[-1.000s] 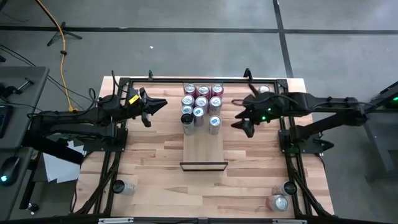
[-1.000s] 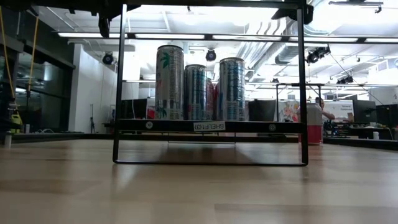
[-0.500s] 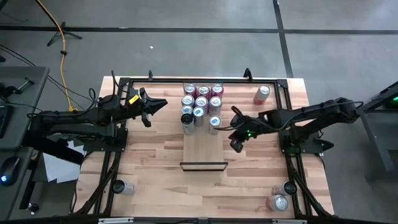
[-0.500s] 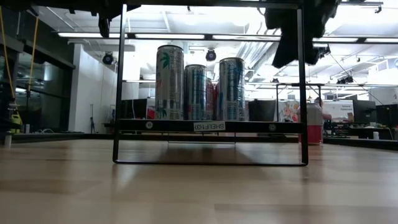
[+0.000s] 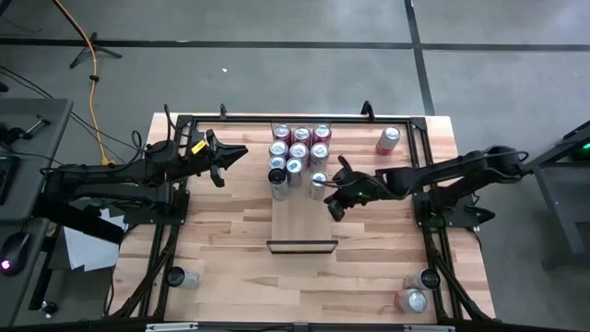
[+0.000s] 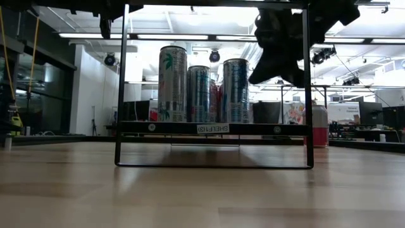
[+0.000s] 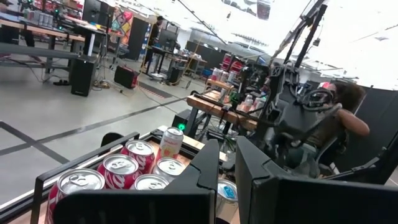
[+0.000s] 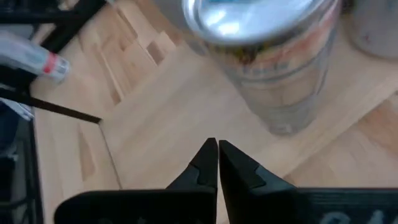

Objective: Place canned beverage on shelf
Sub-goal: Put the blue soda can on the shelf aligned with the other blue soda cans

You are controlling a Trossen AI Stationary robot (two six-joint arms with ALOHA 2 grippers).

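The shelf (image 5: 302, 217) is a narrow light-wood panel in a black frame at the table's middle. Several cans (image 5: 300, 149) stand upright on its far half; they also show in the low view (image 6: 199, 92). My right gripper (image 5: 333, 205) hangs shut over the shelf's right edge, just beside the nearest silver-topped can (image 8: 273, 62), and touches nothing. In its wrist view the shut fingertips (image 8: 217, 163) point down at the panel. My left gripper (image 5: 230, 155) waits shut, in the air left of the cans.
A red can (image 5: 389, 138) sits on the tabletop at the far right. Three more cans lie near the front corners: one on the left (image 5: 184, 277), two on the right (image 5: 429, 277) (image 5: 412, 300). The shelf's near half is bare wood.
My right gripper has moved from just right of the cans a little to the left and slightly nearer, ending over the shelf's right side. It has come into the low view from above. The red can at the far right now shows clear of the arm.
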